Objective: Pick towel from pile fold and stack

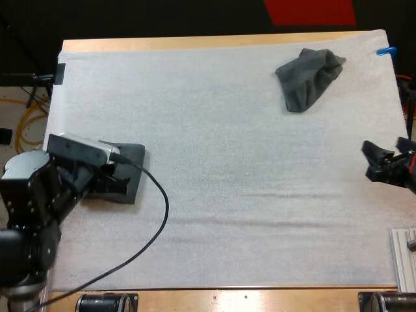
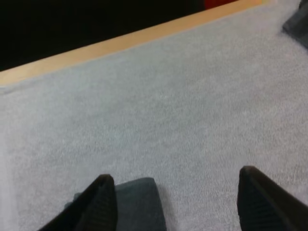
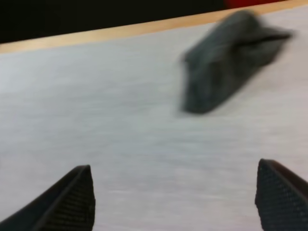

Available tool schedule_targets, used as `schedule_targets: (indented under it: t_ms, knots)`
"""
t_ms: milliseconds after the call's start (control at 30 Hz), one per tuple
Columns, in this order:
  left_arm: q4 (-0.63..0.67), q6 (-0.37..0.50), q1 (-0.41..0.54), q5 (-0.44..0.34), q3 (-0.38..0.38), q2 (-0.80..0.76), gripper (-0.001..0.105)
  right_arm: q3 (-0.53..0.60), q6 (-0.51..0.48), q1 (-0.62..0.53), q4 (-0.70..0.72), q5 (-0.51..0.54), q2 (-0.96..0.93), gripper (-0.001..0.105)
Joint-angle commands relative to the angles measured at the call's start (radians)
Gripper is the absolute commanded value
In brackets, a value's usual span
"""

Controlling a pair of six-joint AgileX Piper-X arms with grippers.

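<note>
At about 8 o'clock on the white foam mat (image 1: 227, 208), close to its left edge, lies a flat, folded dark grey-green towel (image 1: 130, 170), a tidy rectangle. The left gripper (image 1: 119, 177) hangs over it, and its arm reaches in from 7 o'clock. In the left wrist view its two black fingers (image 2: 102, 204) stand wide apart and hold nothing. One is over the corner of the folded towel and the other is over bare mat beside it. I cannot tell whether the first finger touches the cloth.

Toward 1 o'clock sits a crumpled dark grey-green towel (image 1: 309, 78), near the mat's far edge and the strip of light wooden table (image 1: 195, 43) beyond it. It is bunched into a loose lump, broad at its far side and narrowing toward 6 o'clock. It lies well apart from the folded towel and from both grippers.

At 3 o'clock, by the mat's right edge, the right gripper (image 1: 372, 161) points toward 9 o'clock. Its jaws are spread wide and hold nothing. In the right wrist view the right fingers (image 3: 72, 197) stand far apart over bare mat, and the crumpled towel lies ahead of them, between them and the table's far edge
</note>
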Motion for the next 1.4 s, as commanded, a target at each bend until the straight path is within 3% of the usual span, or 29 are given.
schedule_targets:
  t_ms: [0,200,400,933,1267,1367]
  knots:
    - [0.001,0.005,-0.005,0.004,-0.002,-0.016,0.053,-0.021,-0.049,-0.004,0.042,0.033,-0.016,0.067]
    - [0.005,0.053,-0.054,-0.012,-0.002,-0.078,0.053,-0.040,-0.092,-0.004,0.145,0.174,-0.094,0.067]
    - [0.054,0.123,-0.133,-0.055,-0.002,-0.142,0.053,-0.040,-0.090,-0.004,0.188,0.180,-0.240,0.067]
    - [0.070,0.128,-0.140,-0.080,0.019,-0.479,0.053,-0.037,-0.083,-0.004,0.205,0.185,-0.636,0.067]
    - [0.352,0.095,-0.140,-0.095,0.105,-0.695,0.053,-0.042,-0.083,-0.004,0.359,0.185,-0.762,0.067]
    - [0.433,0.080,-0.140,-0.133,0.119,-0.759,0.053,-0.033,-0.083,-0.004,0.410,0.184,-0.761,0.067]
